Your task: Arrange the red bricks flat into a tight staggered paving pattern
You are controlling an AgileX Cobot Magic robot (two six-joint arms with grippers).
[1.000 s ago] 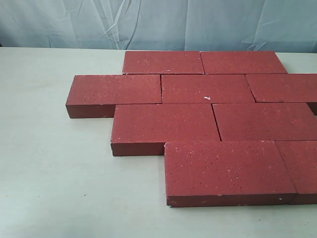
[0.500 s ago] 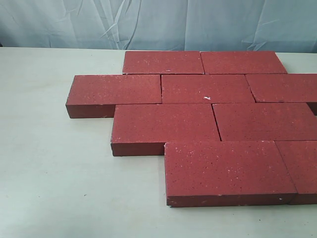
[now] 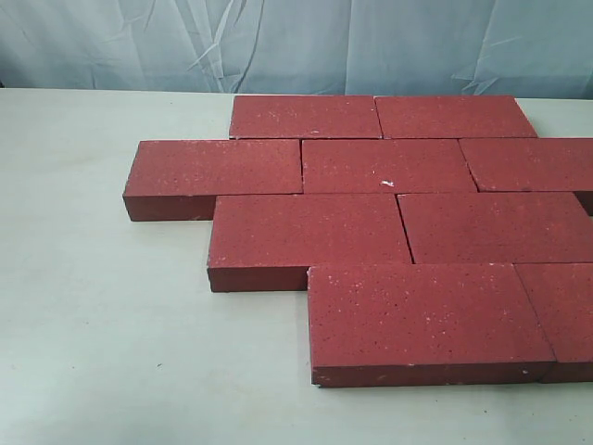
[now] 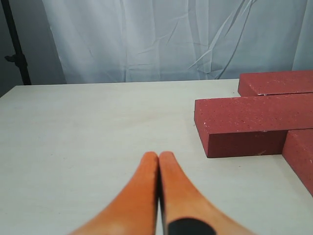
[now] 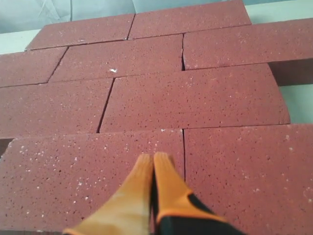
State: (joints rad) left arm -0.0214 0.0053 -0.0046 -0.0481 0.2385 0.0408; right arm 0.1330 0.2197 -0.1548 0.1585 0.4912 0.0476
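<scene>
Several red bricks point(image 3: 389, 167) lie flat on the pale table in four staggered rows, edges touching; the middle one shows a small white chip point(image 3: 388, 183). Neither arm appears in the exterior view. My left gripper point(image 4: 159, 155) is shut and empty over bare table, apart from the end of the nearest red brick point(image 4: 249, 125). My right gripper point(image 5: 153, 157) is shut and empty above the red bricks point(image 5: 190, 103), close to a joint between two of them; it does not touch them.
The table point(image 3: 102, 315) is bare to the left and front of the paving. A pale curtain point(image 3: 296, 42) hangs behind the far edge. A dark stand point(image 4: 14, 44) rises at the table's far side in the left wrist view.
</scene>
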